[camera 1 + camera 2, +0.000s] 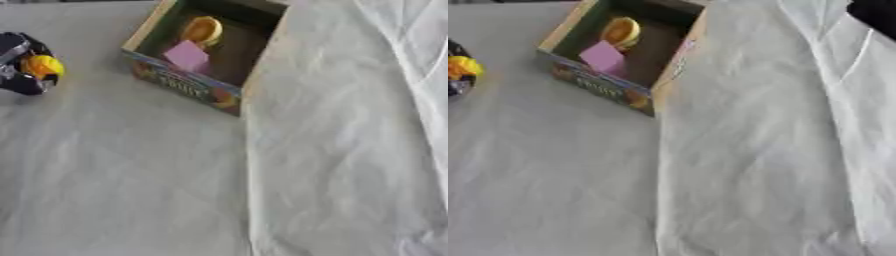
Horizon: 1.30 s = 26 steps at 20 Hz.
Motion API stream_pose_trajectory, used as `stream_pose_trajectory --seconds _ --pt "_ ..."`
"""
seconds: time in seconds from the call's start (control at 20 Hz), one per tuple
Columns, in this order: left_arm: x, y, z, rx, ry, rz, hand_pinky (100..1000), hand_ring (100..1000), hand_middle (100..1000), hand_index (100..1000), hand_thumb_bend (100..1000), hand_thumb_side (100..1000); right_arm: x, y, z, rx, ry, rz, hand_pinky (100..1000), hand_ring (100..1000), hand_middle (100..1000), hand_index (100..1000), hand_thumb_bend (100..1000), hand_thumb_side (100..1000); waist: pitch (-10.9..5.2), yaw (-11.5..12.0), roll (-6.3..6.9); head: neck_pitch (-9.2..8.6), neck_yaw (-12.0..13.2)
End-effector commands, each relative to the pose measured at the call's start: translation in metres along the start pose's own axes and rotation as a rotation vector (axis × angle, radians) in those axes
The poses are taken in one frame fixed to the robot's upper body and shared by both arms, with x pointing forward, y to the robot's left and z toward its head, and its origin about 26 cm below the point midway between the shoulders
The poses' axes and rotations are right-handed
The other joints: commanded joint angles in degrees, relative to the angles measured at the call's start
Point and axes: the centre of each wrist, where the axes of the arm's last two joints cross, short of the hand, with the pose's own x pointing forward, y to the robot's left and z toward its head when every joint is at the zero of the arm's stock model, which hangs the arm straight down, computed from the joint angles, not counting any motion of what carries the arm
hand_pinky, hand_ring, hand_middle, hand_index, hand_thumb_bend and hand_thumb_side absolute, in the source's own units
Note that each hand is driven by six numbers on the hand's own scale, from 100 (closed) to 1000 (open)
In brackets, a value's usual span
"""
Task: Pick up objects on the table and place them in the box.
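We take the box [203, 50] as our landmark: an open-topped cardboard carton with a printed front panel, sitting askew on the worktop [175, 190], which is covered by a creased white cloth [763, 165].

Inside the box we see two things. A yellow rounded object [203, 30] lies toward the far inner wall. A pink block [186, 55] sits just in front of it, near the box's front wall. We cannot tell whether the two touch.

To the left of the box, well apart from it, we note the left hand [19, 75] at the edge of the left eye view. Its dark fingers are curled round a yellow-orange object [44, 66], which shows between them. We cannot make out what that object is beyond colour and a rounded shape. We cannot tell whether the hand is resting on the cloth or held above it.

A dark shape [874, 15] shows at the upper corner to the right of the box in the right eye view; we cannot identify it. The right hand itself shows in neither view.
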Motion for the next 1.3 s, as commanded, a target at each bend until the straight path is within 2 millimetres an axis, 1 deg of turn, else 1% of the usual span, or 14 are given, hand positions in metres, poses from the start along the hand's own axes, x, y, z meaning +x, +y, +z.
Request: stream_pose_trajectory --seconds 0.05,0.2,0.3,0.4,0.5,0.6,0.7,0.75,0.8,0.9,1.05,1.15,1.2,1.3 --pt "0.027 0.048 0.001 0.125 -0.128 -0.043 541 608 561 599 100 100 0.005 -0.009 -0.004 -0.021 -0.026 0.013 872 797 717 732 100 529 -2.05 0.23 0.00 0.17 0.12" --pt "0.075 0.076 0.000 0.181 -0.304 -0.095 553 619 567 609 120 100 0.006 -0.009 -0.004 -0.024 -0.028 0.011 871 797 716 731 100 529 -2.67 0.48 0.01 0.54 -0.01" --pt "0.114 0.086 -0.002 0.197 -0.429 -0.131 557 622 567 609 131 100 0.006 -0.008 -0.004 -0.025 -0.029 0.005 870 796 716 731 100 529 -3.07 0.54 -0.04 0.54 0.04" --pt "0.152 0.091 -0.002 0.209 -0.540 -0.159 560 625 568 610 148 100 0.007 -0.007 -0.005 -0.023 -0.032 -0.004 870 796 716 730 100 529 -3.46 0.43 -0.18 0.52 0.12" --pt "0.184 0.091 -0.004 0.217 -0.618 -0.167 561 625 570 611 137 100 0.008 -0.006 -0.006 -0.019 -0.037 -0.012 869 796 716 730 100 529 -3.80 0.11 -0.35 0.42 0.36" --pt "0.207 0.089 -0.009 0.225 -0.660 -0.164 569 628 571 613 161 100 0.010 -0.006 -0.007 -0.020 -0.045 -0.023 869 796 717 730 100 529 -4.02 -0.44 -0.53 0.13 0.74" --pt "0.224 0.085 -0.016 0.233 -0.675 -0.180 575 633 573 618 183 100 0.012 -0.005 -0.009 -0.024 -0.057 -0.037 869 796 716 729 100 530 -4.04 -1.21 -0.66 -0.26 1.47" --pt "0.230 0.082 -0.020 0.240 -0.677 -0.187 577 635 575 619 180 100 0.013 -0.005 -0.011 -0.026 -0.064 -0.045 869 796 716 728 100 530 -3.98 -1.61 -0.73 -0.44 1.84" --pt "0.236 0.078 -0.025 0.253 -0.677 -0.185 577 633 577 618 140 100 0.015 -0.004 -0.013 -0.029 -0.074 -0.058 869 795 715 728 100 545 -3.86 -2.17 -0.81 -0.66 2.35" --pt "0.246 0.071 -0.034 0.282 -0.671 -0.166 581 635 582 624 131 100 0.020 -0.002 -0.017 -0.031 -0.094 -0.084 869 795 715 727 100 531 -3.52 -3.40 -0.93 -0.99 3.60" --pt "0.257 0.056 -0.046 0.319 -0.663 -0.139 588 640 589 631 139 100 0.026 0.000 -0.021 -0.028 -0.117 -0.114 869 795 714 726 100 532 -3.00 -4.83 -1.03 -1.37 5.34" --pt "0.261 0.045 -0.051 0.326 -0.645 -0.127 592 644 595 638 142 100 0.027 0.001 -0.023 -0.028 -0.121 -0.125 869 794 714 725 100 532 -2.75 -5.36 -1.04 -1.61 5.89" --pt "0.262 0.039 -0.053 0.326 -0.635 -0.124 594 647 598 642 162 100 0.027 0.002 -0.023 -0.030 -0.121 -0.128 869 794 714 725 100 533 -2.67 -5.50 -1.01 -1.63 6.11" --pt "0.263 0.028 -0.056 0.317 -0.609 -0.131 600 655 604 650 236 100 0.027 0.002 -0.023 -0.033 -0.117 -0.133 869 794 714 725 100 533 -2.61 -5.65 -0.99 -1.61 6.38"
